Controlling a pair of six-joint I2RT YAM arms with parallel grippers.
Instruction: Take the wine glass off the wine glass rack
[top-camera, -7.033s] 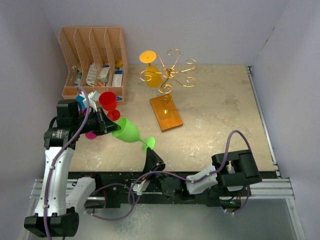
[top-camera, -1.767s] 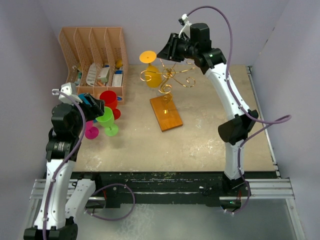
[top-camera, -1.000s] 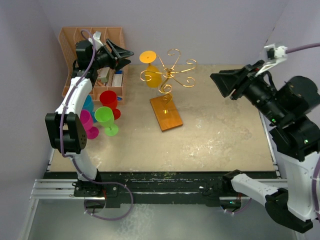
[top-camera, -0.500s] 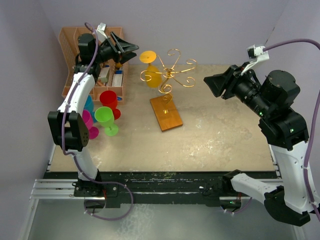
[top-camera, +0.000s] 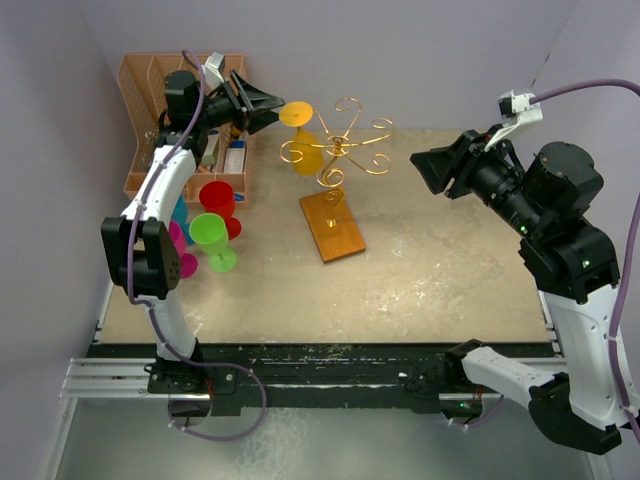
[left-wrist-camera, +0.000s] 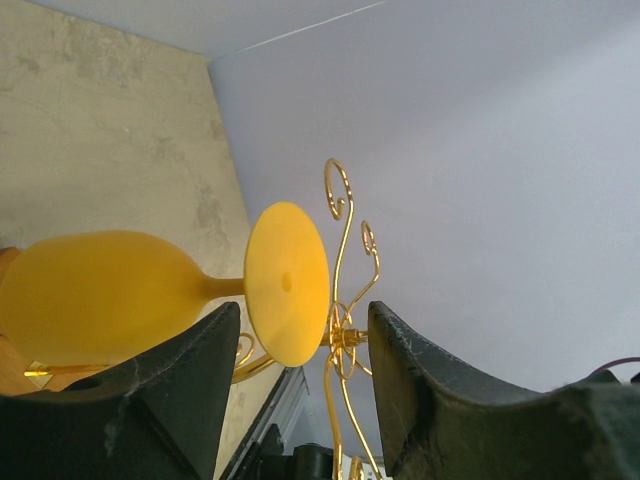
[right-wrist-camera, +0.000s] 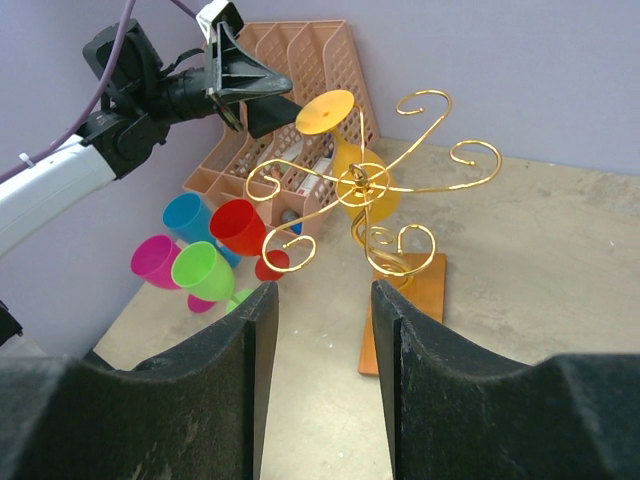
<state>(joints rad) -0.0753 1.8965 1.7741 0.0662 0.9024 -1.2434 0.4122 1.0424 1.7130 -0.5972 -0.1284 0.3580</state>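
A yellow wine glass (top-camera: 304, 150) hangs upside down from the gold wire wine glass rack (top-camera: 345, 140), its round foot (top-camera: 296, 113) on top. The rack stands on an orange-brown wooden base (top-camera: 332, 228). My left gripper (top-camera: 268, 104) is open, level with the foot, its tips at the disc's left edge. In the left wrist view the foot (left-wrist-camera: 287, 283) shows in the gap of the left gripper (left-wrist-camera: 300, 330), the bowl (left-wrist-camera: 95, 295) to the left. My right gripper (top-camera: 432, 170) hovers open to the right of the rack (right-wrist-camera: 365, 185), holding nothing.
A peach slotted organizer (top-camera: 185, 80) stands at the back left behind my left arm. Red (top-camera: 215, 198), green (top-camera: 210, 232), magenta (top-camera: 172, 243) and blue (top-camera: 178, 205) plastic glasses cluster on the table's left side. Walls close in at the back and on both sides.
My left gripper has moved right, up to the yellow glass's foot, and narrowed a little. My right arm shifted slightly left a second ago and has held still since.
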